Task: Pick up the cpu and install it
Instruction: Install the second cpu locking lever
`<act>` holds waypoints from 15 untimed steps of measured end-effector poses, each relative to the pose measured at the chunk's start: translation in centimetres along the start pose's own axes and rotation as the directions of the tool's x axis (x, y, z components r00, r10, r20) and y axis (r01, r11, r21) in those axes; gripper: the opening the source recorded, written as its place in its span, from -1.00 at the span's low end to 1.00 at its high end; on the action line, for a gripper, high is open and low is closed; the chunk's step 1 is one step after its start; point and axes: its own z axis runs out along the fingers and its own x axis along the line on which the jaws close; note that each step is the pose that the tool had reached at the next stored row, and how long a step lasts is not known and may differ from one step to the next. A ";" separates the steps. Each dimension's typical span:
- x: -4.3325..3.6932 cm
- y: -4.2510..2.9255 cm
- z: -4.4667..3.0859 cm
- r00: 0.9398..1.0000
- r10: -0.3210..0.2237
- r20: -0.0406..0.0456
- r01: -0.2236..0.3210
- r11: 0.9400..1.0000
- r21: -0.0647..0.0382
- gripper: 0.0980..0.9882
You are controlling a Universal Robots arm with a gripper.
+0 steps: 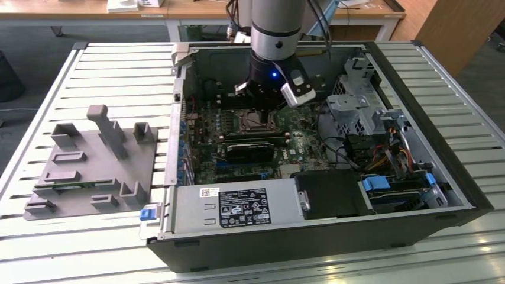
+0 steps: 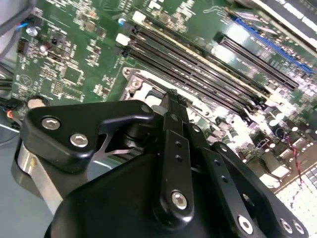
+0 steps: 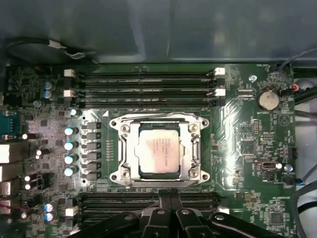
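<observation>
The cpu [image 3: 158,151], a silver-grey square chip, lies flat inside the metal socket frame [image 3: 121,148] on the green motherboard [image 3: 242,134] in the first wrist view. My gripper [image 3: 171,198] hovers just off one edge of the socket, over a bank of black memory slots [image 3: 143,201]. Its two black fingers are pressed together with nothing between them. In the second wrist view the shut gripper [image 2: 173,99] points down at the socket's rim. In the exterior view the arm's wrist [image 1: 268,83] reaches into the open computer case, right above the socket [image 1: 254,121].
The case walls [image 1: 180,118] ring the motherboard. A power supply [image 1: 236,207] sits at the near side, with a drive cage [image 1: 355,106] and cables [image 1: 379,160] at the exterior view's right. A grey parts holder [image 1: 87,165] lies on the slatted table at the exterior view's left.
</observation>
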 end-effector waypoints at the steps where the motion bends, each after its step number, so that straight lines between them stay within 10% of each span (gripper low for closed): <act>1: 0.09 -0.12 0.00 1.000 0.000 0.000 0.000 1.000 0.000 -0.98; 15: 2.27 -0.84 1.05 1.000 -0.001 0.000 0.001 1.000 0.000 -0.98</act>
